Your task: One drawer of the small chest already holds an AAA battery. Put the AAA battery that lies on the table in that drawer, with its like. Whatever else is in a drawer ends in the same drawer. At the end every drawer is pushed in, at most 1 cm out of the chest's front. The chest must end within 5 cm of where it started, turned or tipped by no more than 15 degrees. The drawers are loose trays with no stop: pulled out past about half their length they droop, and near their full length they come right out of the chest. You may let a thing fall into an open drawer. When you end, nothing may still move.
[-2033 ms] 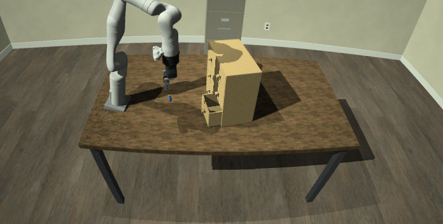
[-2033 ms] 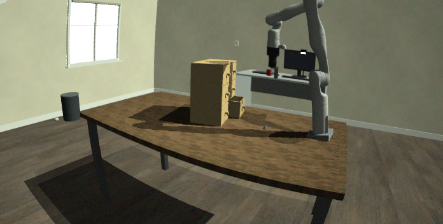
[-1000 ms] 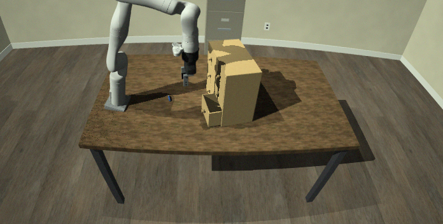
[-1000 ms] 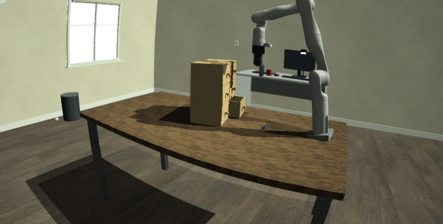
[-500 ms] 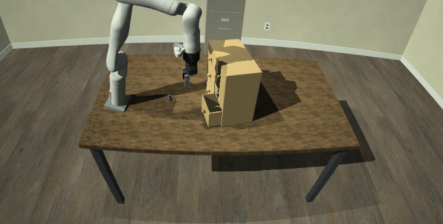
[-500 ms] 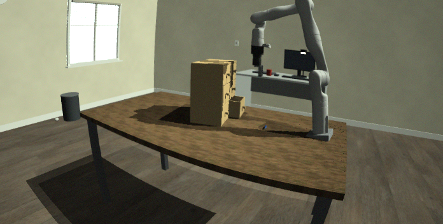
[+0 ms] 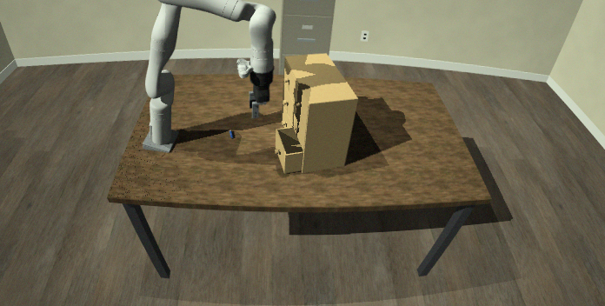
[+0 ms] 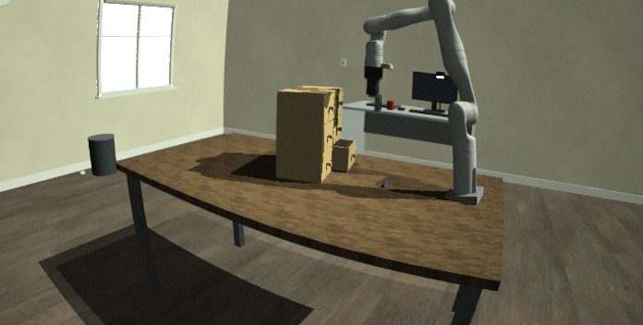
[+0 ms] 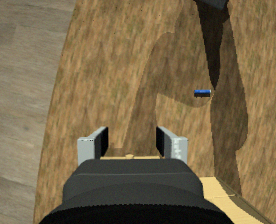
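Open-wide hand [image 7: 255,105] [image 8: 378,102] [image 9: 132,137] above the desk [image 7: 391,182] [image 8: 393,231] [image 9: 114,65]; wooden chest [image 7: 329,132] [image 8: 301,136] [image 9: 216,192] nearby, its pulled-out bottom drawer [image 7: 293,162] [image 8: 341,158] jutting forward, contents too shadowed to identify.

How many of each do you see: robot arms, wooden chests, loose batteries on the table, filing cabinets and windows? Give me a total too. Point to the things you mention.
Robot arm [image 7: 162,43] [image 8: 454,51] [image 9: 134,185]: 1
Wooden chest [image 7: 330,135] [image 8: 300,138] [image 9: 211,192]: 1
Loose battery [image 7: 231,134] [image 8: 384,185] [image 9: 202,91]: 1
Filing cabinet [image 7: 309,9]: 1
Window [image 8: 120,51]: 1
Total: 5

Top looks down the table's long side, exterior faces its opposite side, wrist peers tableward past the jaws [image 7: 254,105] [image 8: 378,102].
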